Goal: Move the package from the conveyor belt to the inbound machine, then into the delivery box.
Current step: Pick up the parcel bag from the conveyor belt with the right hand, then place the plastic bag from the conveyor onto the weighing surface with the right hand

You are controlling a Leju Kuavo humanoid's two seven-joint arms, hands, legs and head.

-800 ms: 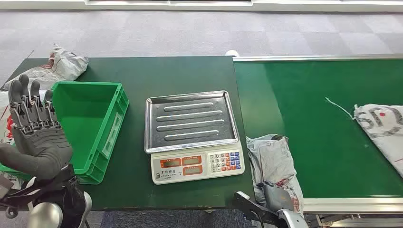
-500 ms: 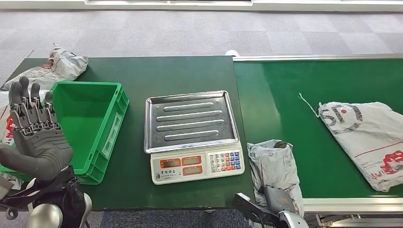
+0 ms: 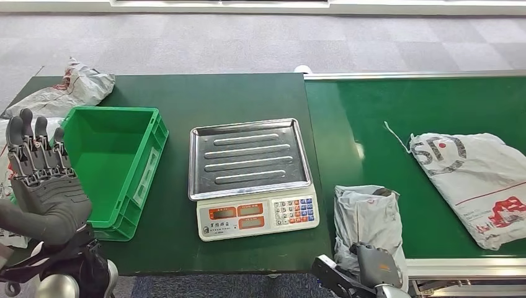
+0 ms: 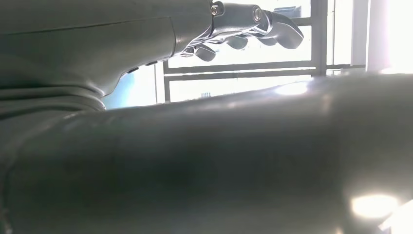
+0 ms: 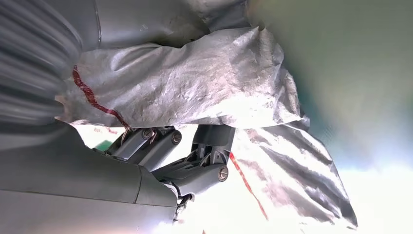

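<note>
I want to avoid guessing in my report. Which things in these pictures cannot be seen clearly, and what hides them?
- Right hand: head view, fingers hidden by the small grey package.
- Its fingers: right wrist view, tips buried in the small grey package.
- Scale displays: head view, digits too small.
- Large package: head view, cut by the right edge.
- Left hand: left wrist view blurred, backlit.

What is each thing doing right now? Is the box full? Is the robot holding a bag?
Green box: empty, upright on the table.
Scale: tray bare, nothing on it.
Small grey package: crumpled on the belt's near edge, gripped by the right hand.
Big grey package: lying flat on the conveyor belt, untouched.
Left hand: raised, fingers spread, holding nothing.
Grey bag: lying behind the box.
</note>
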